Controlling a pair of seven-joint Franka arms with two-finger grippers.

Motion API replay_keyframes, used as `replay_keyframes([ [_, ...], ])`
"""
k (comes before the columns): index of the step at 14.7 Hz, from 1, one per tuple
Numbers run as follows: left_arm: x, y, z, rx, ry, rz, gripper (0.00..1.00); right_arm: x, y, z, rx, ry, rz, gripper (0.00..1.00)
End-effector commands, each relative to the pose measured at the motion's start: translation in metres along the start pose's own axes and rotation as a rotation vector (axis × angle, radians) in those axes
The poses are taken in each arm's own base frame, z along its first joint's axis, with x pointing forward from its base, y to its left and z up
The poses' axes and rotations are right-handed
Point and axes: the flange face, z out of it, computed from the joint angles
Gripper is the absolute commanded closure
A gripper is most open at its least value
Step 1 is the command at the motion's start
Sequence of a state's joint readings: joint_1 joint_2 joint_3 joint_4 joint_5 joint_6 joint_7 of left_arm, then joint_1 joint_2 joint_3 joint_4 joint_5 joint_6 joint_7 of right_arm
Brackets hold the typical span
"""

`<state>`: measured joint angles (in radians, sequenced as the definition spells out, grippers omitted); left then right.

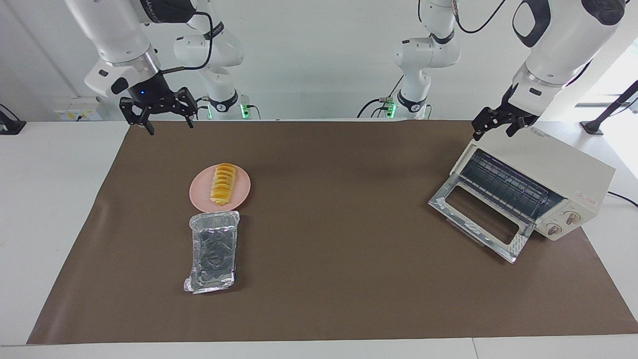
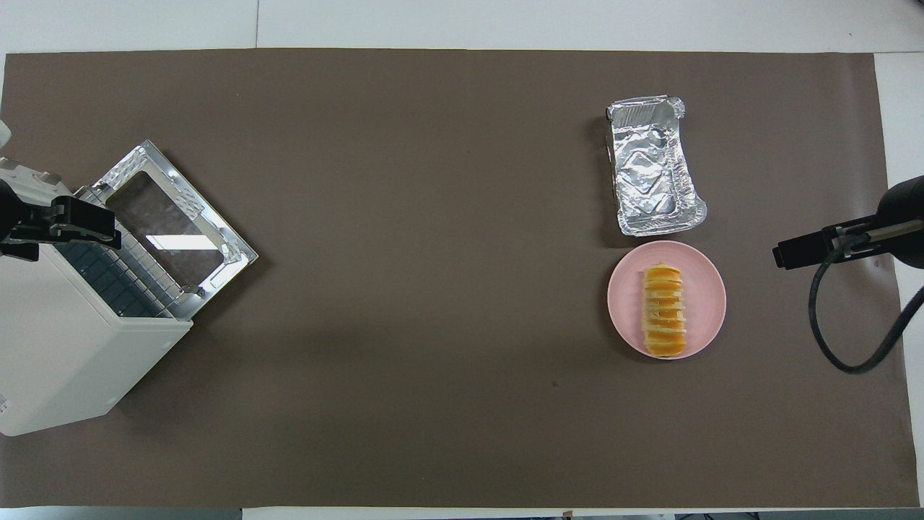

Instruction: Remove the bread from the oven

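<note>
A white surface (image 1: 50, 199) is seen, most of it covered by a large brown rectangular mat (image 1: 339, 239). A pale wall rises where the robots stand, with a white socket box (image 1: 77, 108) fixed low on it near the right arm's end.

The right claw (image 1: 167, 122) is held in the air over the mat's edge at the right arm's end, its fingers spread wide with nothing between them. In the overhead view only its dark tip (image 2: 801, 253) and a looping black cable (image 2: 852, 325) are shown. Below the right claw and well apart from it, the small ridged yellow-orange bread loaf (image 1: 223, 184) is found lying on the round pink plate (image 1: 199, 195), outside the oven. Just beside the plate, farther from the robots, a crinkled silver foil tray (image 1: 213, 252) is set, and nothing is seen in it.

The left claw (image 1: 498, 124) is held over the top edge of the cream-white boxy toaster oven (image 1: 563, 167), at the left arm's end of the surface; it is open and nothing is gripped. Under it the glass-windowed door (image 1: 478, 219) is dropped flat onto the mat, and the wire rack (image 1: 508, 187) is exposed with no bread on it. Two round knobs (image 1: 563, 223) and a small red logo (image 1: 588, 199) are carried on the oven's front.
</note>
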<state>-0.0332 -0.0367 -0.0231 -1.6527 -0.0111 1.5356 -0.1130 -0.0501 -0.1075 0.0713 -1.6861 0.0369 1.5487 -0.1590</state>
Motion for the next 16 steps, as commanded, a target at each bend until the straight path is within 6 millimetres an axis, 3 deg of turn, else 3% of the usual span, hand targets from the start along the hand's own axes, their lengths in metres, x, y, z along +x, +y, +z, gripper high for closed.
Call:
replay_keyframes([
  [1, -0.006, -0.003, -0.003, -0.007, -0.006, 0.0, 0.0, 0.0, 0.009, -0.019, 0.017, -0.017, -0.001, 0.0],
  [6, -0.006, -0.003, -0.003, -0.007, -0.006, 0.0, 0.0, 0.007, 0.017, -0.016, -0.03, -0.013, 0.003, 0.0],
  [7, -0.006, -0.003, -0.003, -0.007, -0.006, 0.0, 0.0, 0.008, 0.017, -0.027, -0.032, 0.008, 0.001, 0.0],
  [16, -0.006, -0.003, -0.003, -0.007, -0.006, 0.0, 0.0, 0.009, 0.021, -0.028, -0.035, 0.008, 0.007, 0.0],
])
